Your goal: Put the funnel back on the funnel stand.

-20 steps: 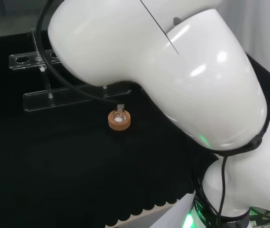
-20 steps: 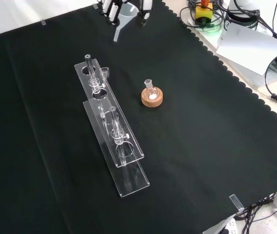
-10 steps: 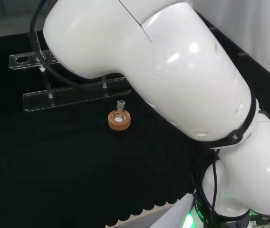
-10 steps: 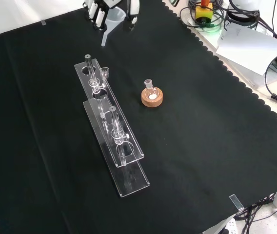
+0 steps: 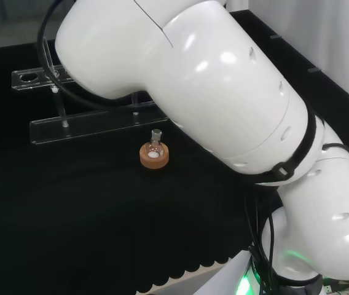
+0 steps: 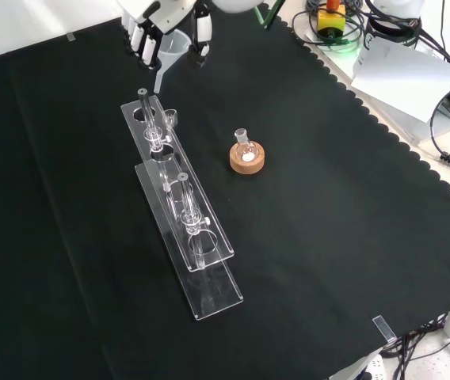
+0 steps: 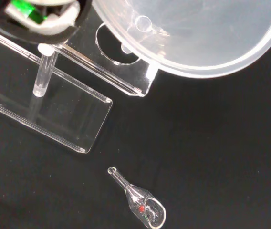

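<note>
The robot hand (image 6: pixel 155 28) holds the funnel (image 6: pixel 167 57) with its fingers curled around the cone, in the air at the far end of the funnel stand (image 6: pixel 179 200) in the front view. The funnel is not yet in a hole of the stand, so lowering and releasing are left. A small flask (image 6: pixel 245 146) sits in a cork ring (image 6: pixel 247 159) on the bench (image 6: pixel 336 222), covered with black cloth. Cables and papers lie beyond its edge.
</note>
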`<state>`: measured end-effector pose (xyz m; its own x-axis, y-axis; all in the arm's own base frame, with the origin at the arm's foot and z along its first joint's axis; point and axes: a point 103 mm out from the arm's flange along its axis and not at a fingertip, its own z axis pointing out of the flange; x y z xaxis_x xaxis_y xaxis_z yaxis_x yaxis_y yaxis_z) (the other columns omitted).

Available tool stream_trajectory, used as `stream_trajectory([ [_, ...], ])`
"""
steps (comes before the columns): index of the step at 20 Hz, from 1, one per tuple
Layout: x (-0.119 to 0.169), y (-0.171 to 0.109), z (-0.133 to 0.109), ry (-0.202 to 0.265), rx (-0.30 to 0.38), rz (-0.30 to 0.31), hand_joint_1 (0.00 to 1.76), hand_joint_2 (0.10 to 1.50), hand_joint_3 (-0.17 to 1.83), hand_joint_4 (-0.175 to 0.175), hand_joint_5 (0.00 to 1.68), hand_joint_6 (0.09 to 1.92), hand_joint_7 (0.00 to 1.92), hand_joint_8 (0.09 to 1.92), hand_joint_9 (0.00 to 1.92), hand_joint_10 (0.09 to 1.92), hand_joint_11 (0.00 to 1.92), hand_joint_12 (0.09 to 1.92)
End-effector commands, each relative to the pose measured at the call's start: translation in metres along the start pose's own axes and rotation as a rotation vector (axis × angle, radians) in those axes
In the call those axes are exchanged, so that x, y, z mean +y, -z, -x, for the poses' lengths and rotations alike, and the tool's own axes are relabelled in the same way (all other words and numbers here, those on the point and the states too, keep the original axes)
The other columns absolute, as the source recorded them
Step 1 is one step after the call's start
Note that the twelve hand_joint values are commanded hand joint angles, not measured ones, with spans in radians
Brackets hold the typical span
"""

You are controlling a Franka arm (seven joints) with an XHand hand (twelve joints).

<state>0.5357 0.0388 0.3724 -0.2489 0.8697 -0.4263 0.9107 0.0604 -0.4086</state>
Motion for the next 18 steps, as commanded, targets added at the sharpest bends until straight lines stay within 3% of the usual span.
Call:
stream_trajectory([
  [1, 0.017, -0.007, -0.001, 0.013, 0.015, 0.002, 1.07, 0.68, 0.81, 0.175, 1.07, 1.09, 0.89, 0.55, 1.32, 0.15, 1.17, 0.88],
  [16, 0.039, -0.021, 0.012, 0.026, 0.08, 0.006, 1.07, 0.68, 0.81, 0.175, 1.07, 1.09, 0.89, 0.55, 1.33, 0.13, 1.17, 0.87],
  [18, 0.041, -0.023, 0.01, 0.001, 0.09, -0.004, 1.07, 0.68, 0.81, 0.175, 1.07, 1.09, 0.89, 0.55, 1.33, 0.13, 1.17, 0.87],
])
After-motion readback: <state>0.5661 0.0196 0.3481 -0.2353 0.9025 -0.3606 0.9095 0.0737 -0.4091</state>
